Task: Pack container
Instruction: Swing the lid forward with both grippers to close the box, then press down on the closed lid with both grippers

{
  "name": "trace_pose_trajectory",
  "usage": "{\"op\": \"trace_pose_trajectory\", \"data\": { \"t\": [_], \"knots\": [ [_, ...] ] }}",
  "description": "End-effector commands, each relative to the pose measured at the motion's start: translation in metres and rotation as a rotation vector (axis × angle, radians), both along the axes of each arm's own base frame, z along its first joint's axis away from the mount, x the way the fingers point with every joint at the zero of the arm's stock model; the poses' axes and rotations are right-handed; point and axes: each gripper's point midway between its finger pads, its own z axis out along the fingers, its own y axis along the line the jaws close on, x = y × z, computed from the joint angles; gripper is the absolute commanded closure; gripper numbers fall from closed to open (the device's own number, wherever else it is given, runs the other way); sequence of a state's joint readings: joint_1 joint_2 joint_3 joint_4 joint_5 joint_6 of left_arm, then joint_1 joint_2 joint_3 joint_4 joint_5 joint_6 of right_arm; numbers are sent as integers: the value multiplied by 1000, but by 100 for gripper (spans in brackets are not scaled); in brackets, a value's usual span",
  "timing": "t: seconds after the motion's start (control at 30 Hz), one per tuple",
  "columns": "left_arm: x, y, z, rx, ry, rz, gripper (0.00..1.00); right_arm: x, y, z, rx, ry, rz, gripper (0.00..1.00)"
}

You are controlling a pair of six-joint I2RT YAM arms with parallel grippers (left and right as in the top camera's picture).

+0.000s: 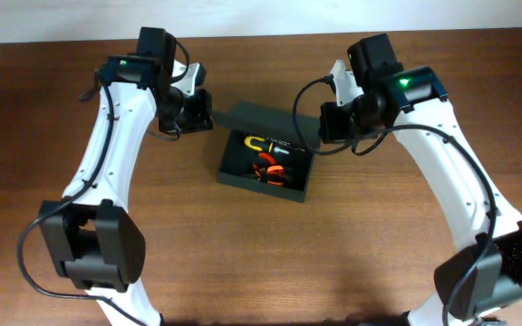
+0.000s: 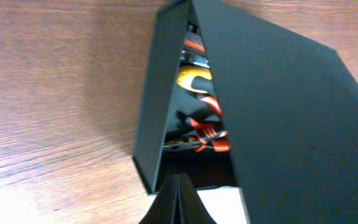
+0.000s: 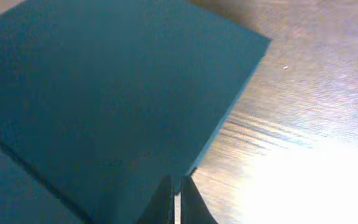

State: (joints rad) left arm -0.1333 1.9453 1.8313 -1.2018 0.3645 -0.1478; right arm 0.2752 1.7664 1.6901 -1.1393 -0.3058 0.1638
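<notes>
The container [image 1: 236, 172] is a dark green-black box at mid-table. Its flap lid [image 1: 261, 119] is hinged at the back and stands partly raised. Inside lie hand tools [image 1: 267, 161] with yellow, orange and red handles; they also show in the left wrist view [image 2: 199, 115] under the tilted lid [image 2: 284, 106]. My left gripper [image 1: 203, 112] is shut and empty at the lid's back left corner, fingertips [image 2: 178, 186] close to the box's end. My right gripper [image 1: 323, 127] is at the lid's back right corner; its fingers [image 3: 175, 190] are together against the lid's edge [image 3: 104, 93], holding nothing.
The box stands on a brown wooden table [image 1: 80, 272]. Both white arms reach in from the front, left base [image 1: 93, 244] and right base [image 1: 497, 272]. Strong glare lies on the wood [image 3: 316, 180] to the right of the lid.
</notes>
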Motion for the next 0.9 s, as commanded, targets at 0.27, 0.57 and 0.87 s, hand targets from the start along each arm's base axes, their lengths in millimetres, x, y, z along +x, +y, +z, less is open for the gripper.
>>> {"op": "trace_pose_trajectory", "data": {
  "t": [0.27, 0.57, 0.87],
  "knots": [
    [11, 45, 56, 153, -224, 72, 98, -5, -10, 42, -81, -187, 103, 96],
    [0, 24, 72, 141, -284, -59, 96, -21, -7, 48, -56, -165, 123, 96],
    [4, -13, 64, 177, -359, -289, 92, -62, 21, 34, -92, -62, 242, 96]
  ]
}}
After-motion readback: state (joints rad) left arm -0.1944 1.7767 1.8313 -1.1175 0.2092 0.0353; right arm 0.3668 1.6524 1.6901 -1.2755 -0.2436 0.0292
